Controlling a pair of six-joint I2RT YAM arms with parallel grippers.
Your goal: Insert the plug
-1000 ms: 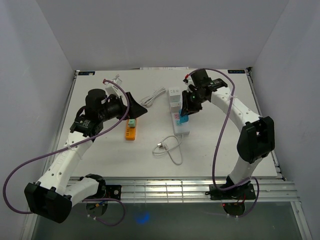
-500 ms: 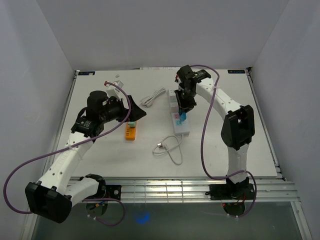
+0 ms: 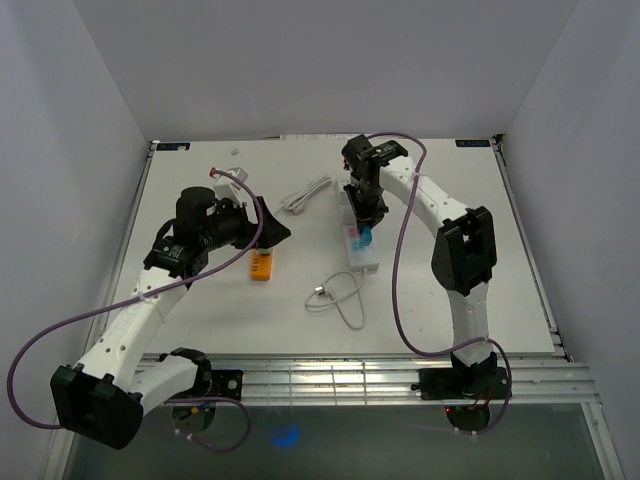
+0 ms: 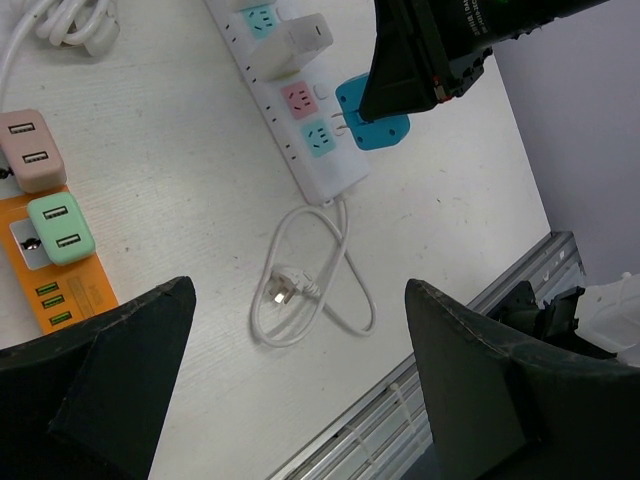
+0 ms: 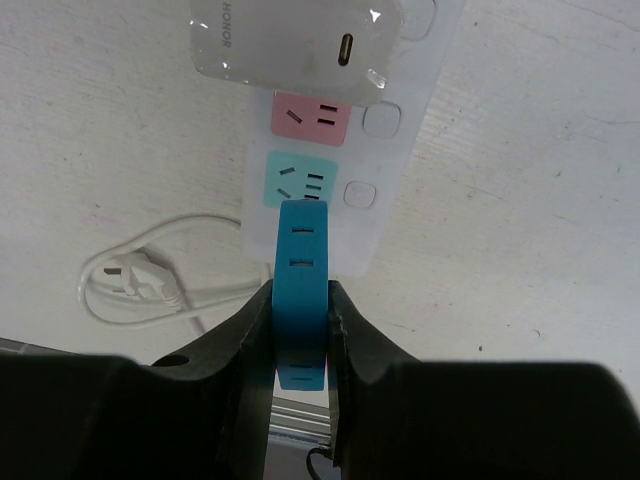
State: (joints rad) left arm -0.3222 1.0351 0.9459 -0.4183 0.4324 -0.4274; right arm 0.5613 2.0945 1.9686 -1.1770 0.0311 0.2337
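My right gripper (image 5: pixel 300 310) is shut on a blue plug adapter (image 5: pixel 302 270) and holds it just above the near end of the white power strip (image 5: pixel 405 215), by its teal socket (image 5: pixel 300 181). The strip (image 3: pixel 368 252) lies mid-table in the top view, and the blue plug (image 3: pixel 362 237) shows under my right gripper (image 3: pixel 366 215). In the left wrist view the blue plug (image 4: pixel 372 118) hangs beside the strip (image 4: pixel 335 172). My left gripper (image 3: pixel 275 228) is open and empty, hovering left of the strip, above the orange strip (image 3: pixel 262 267).
A white charger (image 5: pixel 295 45) sits plugged in the strip above the pink socket (image 5: pixel 310 115). The strip's white cord and plug (image 3: pixel 335 297) loop on the table near it. A second white cable (image 3: pixel 305 193) lies behind. The table's metal rail (image 3: pixel 360 375) runs along the near edge.
My right gripper has moved down slightly with the blue plug, the arm folding in over the strip. My left gripper has shifted slightly.
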